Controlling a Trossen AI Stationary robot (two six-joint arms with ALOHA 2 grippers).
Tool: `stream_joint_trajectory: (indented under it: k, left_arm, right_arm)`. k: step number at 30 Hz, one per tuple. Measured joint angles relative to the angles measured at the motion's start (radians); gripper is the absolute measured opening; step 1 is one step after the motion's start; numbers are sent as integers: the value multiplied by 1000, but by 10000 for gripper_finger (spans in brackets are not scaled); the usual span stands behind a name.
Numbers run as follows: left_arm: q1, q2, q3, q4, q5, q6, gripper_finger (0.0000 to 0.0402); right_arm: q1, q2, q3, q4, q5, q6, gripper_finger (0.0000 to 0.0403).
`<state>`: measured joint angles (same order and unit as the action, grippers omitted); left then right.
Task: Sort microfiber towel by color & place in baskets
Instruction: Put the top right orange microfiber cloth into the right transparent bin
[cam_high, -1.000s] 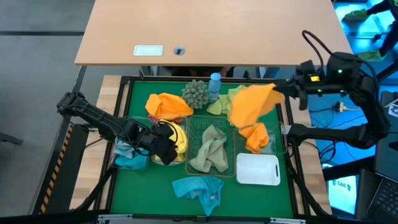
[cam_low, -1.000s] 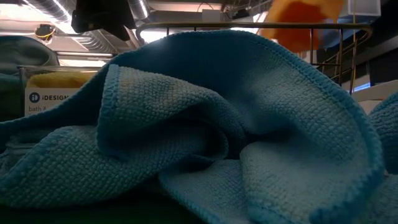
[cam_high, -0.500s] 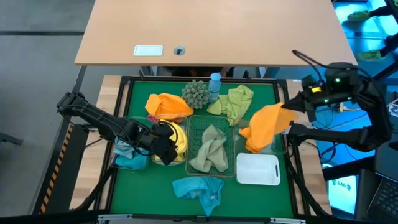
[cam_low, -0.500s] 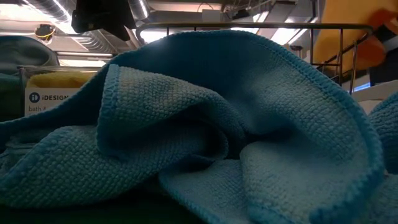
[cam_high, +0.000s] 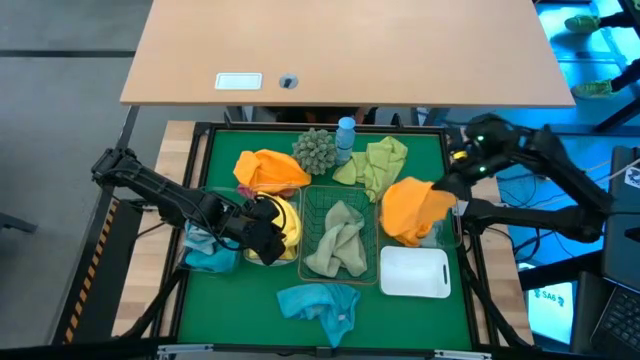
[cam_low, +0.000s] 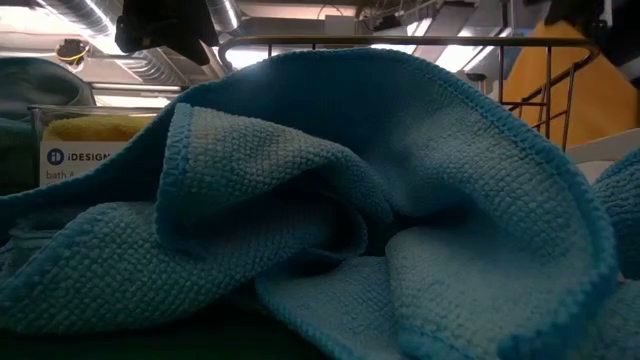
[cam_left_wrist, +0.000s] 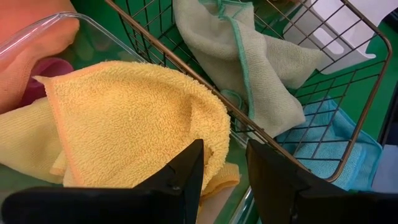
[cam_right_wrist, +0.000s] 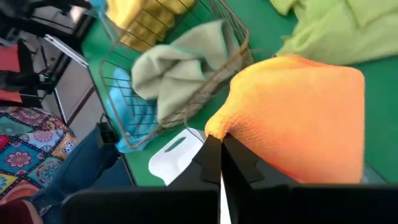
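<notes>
- The right gripper (cam_right_wrist: 221, 163), fingers pinched together on a corner of a bright orange microfiber towel (cam_high: 410, 208), hangs just to the right of the dark wire-mesh basket (cam_high: 372, 262) at the middle of the green mat; the cloth is bunched over the clear plastic bin (cam_high: 441, 238) beside that basket (some orange fabric seems to lie in it already).
- To do this step well, the arm should probably lower until most of the cloth sits inside the bin walls before letting go, since a drooping edge could drape over the mesh basket's rim or over the white rectangular bin (cam_high: 415, 272) next to it.
- The left gripper (cam_left_wrist: 222, 180) waits at the mesh basket's left side, fingers slightly apart and empty, over a yellow terry towel (cam_left_wrist: 134, 121) in another clear bin.
- The right wrist view shows the pinch on the orange corner; the high view also shows the cloth at the fingertips.
- The left wrist view shows a pale sage towel with green trim (cam_left_wrist: 249, 59) inside the mesh basket, in closer detail than overhead.
- The low view is nearly filled by a crumpled blue towel (cam_low: 330, 210), with only a sliver of orange behind the mesh basket's rail.
- The high view shows the loose lime-green towel (cam_high: 378, 165) and a second orange one (cam_high: 268, 168) beyond the mesh basket.
</notes>
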<state>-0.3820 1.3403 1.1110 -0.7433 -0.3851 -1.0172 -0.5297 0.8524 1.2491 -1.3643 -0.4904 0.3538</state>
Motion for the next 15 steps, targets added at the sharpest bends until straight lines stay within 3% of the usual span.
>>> stream_joint_trajectory:
  k: [5,9,15]
  left_arm:
    - [0,0,0,0,0,0,116]
    - [0,0,0,0,0,0,116]
    - [0,0,0,0,0,0,116]
  right_arm:
    - [11,-2,-114,90,-53,17,0]
    - [95,-2,-198,191,-50,62,0]
    - [291,6,-316,303,78,171,0]
